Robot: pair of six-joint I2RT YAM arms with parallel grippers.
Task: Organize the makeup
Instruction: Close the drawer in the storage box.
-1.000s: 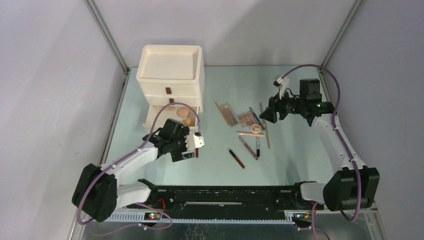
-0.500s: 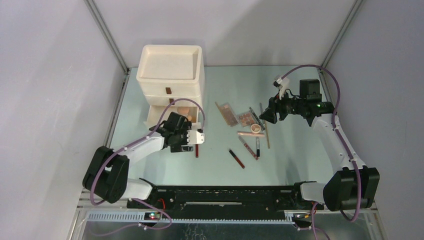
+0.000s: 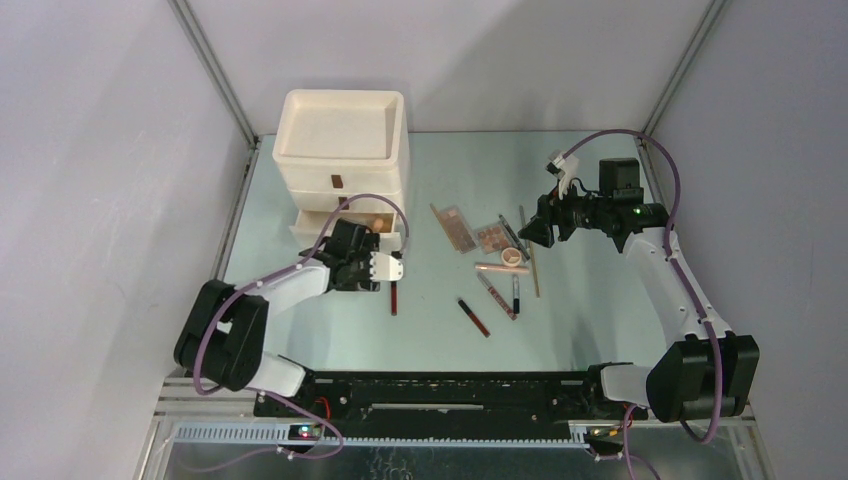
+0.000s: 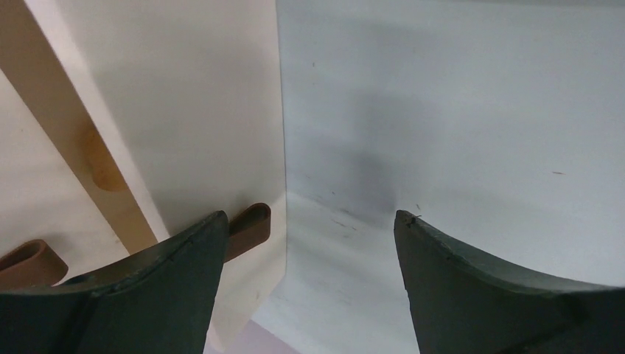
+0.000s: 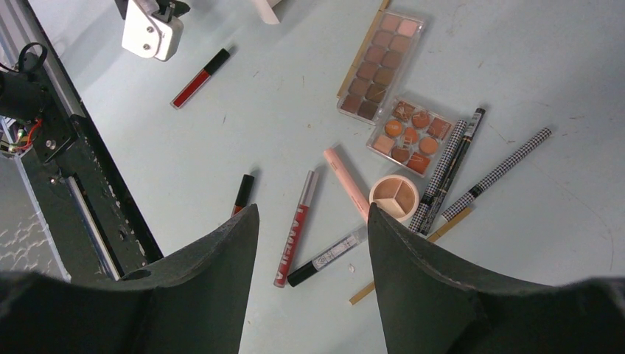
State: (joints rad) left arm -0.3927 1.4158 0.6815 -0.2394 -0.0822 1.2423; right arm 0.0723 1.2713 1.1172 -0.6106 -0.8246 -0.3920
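Note:
The makeup lies spread over the pale table. Below my right gripper (image 5: 312, 210) are a long palette (image 5: 380, 65), a small palette (image 5: 410, 136), a round compact (image 5: 393, 196), a pink tube (image 5: 346, 182), a red gloss tube (image 5: 296, 228) and checked pencils (image 5: 442, 177). That gripper (image 3: 535, 228) hangs open above them, holding nothing. A dark-red tube (image 3: 394, 297) lies alone near the left arm. My left gripper (image 3: 368, 262) is open at the front of the pulled-out bottom drawer (image 3: 310, 228); its left finger (image 4: 169, 287) is beside the brown handle tab (image 4: 249, 223). Peach sponges (image 3: 378, 221) lie in the drawer.
The cream three-drawer box (image 3: 340, 150) stands at the back left, a little way from the left wall. Another dark-red tube (image 3: 474, 316) lies nearer the black base rail (image 3: 450, 385). Grey walls close in the table on three sides.
My left gripper has moved back from the dark-red tube to the drawer front, staying open. The tube stays on the table. The right arm has not moved.

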